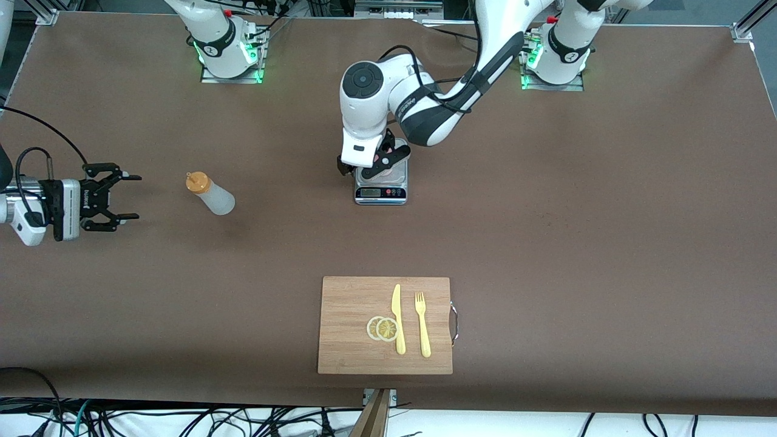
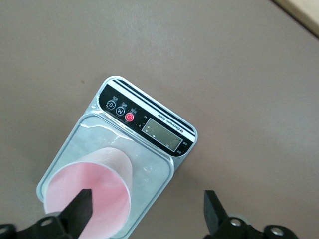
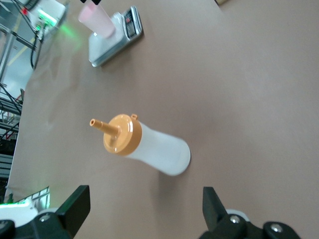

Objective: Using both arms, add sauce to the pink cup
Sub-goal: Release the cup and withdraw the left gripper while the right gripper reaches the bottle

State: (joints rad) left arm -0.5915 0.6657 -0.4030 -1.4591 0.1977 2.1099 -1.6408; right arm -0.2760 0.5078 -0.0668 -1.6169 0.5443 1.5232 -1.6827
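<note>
cutting board (image 1: 352,328): you are seeing it lying nearest the front camera, carrying a knife (image 1: 397,318), a fork (image 1: 422,325) and two lemon slices (image 1: 382,328); none of it is in play.

right gripper (image 1: 128,196): you are looking at jaws standing wide and holding nothing, high over the table at the right arm's end, pointing toward the bottle and well apart from it.

sauce bottle (image 1: 210,193): it is standing upright on the table between the right gripper and the scale, its orange nozzle cap (image 3: 121,134) on top. You are probably dealing with soft, light, somewhat slick plastic that gives when squeezed, so I would take it around the mid body, under the cap, and grip gently to avoid an early squirt.

scale (image 1: 381,184): it is sitting mid-table, farther from the camera than the board.

pink cup (image 2: 94,191): it is standing on the scale's platform. It looks light, thin-walled and easy to tip.

left gripper (image 2: 149,211): you are seeing its fingers spread wide above the cup, one finger (image 2: 83,204) in front of the cup's mouth, holding nothing.
</note>
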